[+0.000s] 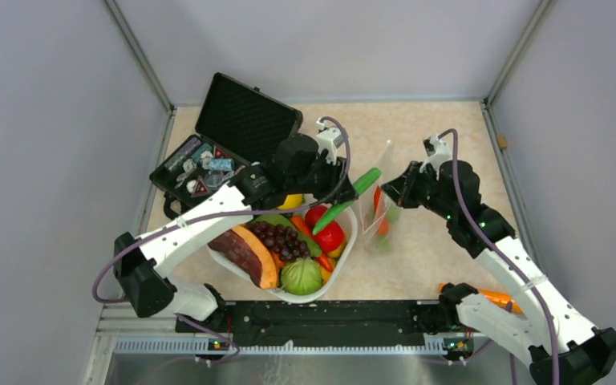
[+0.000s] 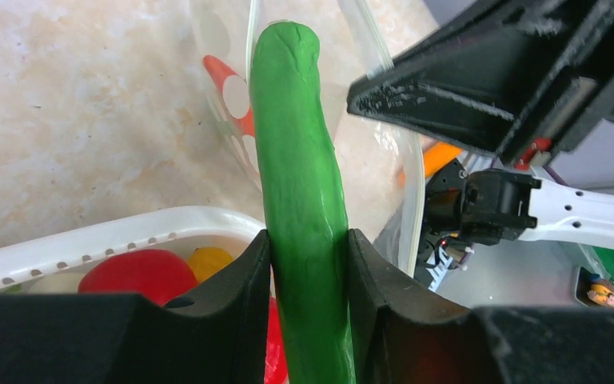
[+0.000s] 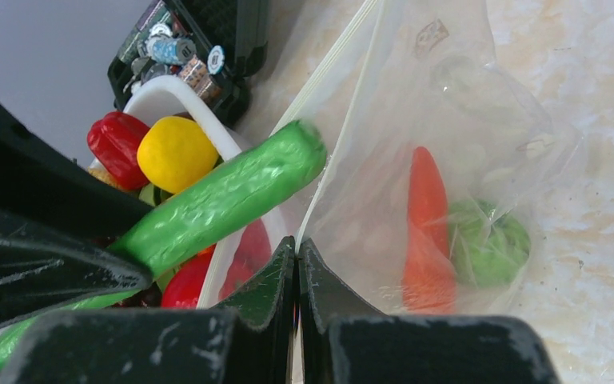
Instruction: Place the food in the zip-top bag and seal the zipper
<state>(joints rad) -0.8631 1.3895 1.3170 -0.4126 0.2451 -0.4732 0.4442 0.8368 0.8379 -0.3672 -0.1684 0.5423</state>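
Two grippers are engaged. My left gripper (image 2: 308,240) clamps the long green pod (image 2: 296,144) at mid-length, jaws part-way apart with both fingers pressed to its sides. The pod slants up from over the white basket (image 1: 345,258), and its tip lies at the mouth of the zip-top bag (image 3: 464,120); I cannot tell whether it has passed the zipper (image 3: 328,66). My right gripper (image 3: 297,248) is pinched fully closed on the bag's mouth edge and holds the bag hanging above the table, just beside the basket. Inside the bag lie an orange-red piece (image 3: 428,224) and a small green piece (image 3: 492,244), touching. A yellow lemon (image 3: 174,152) and a red piece (image 3: 116,140) sit in the basket.
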